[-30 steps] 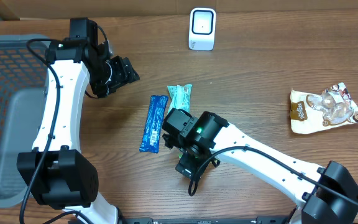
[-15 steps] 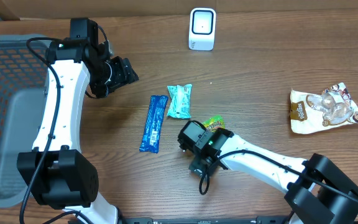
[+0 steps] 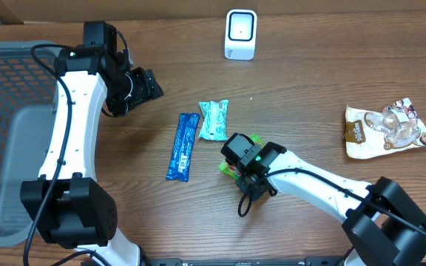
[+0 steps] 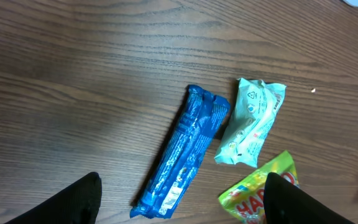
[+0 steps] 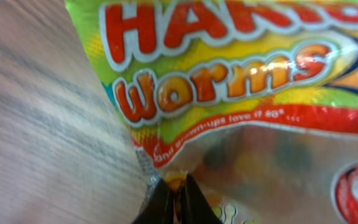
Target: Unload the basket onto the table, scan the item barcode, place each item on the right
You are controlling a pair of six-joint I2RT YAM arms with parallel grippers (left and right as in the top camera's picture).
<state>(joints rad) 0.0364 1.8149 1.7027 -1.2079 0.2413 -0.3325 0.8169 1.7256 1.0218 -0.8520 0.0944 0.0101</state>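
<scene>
Left gripper (image 3: 152, 86) hangs spread wide beside the mesh basket (image 3: 6, 133), whose contents cannot be told from here. Blue bar (image 3: 183, 146) and teal packet (image 3: 214, 120) lie between the grippers. Right gripper (image 5: 174, 199) pinches the gummy worms bag (image 5: 241, 93), seemingly at its side edge.

Left arm (image 3: 80, 111): white links, black joints, black cable alongside.
Right arm (image 3: 316, 185): white links, black joints, green light.
Fingertips (image 5: 160, 205): black.
</scene>
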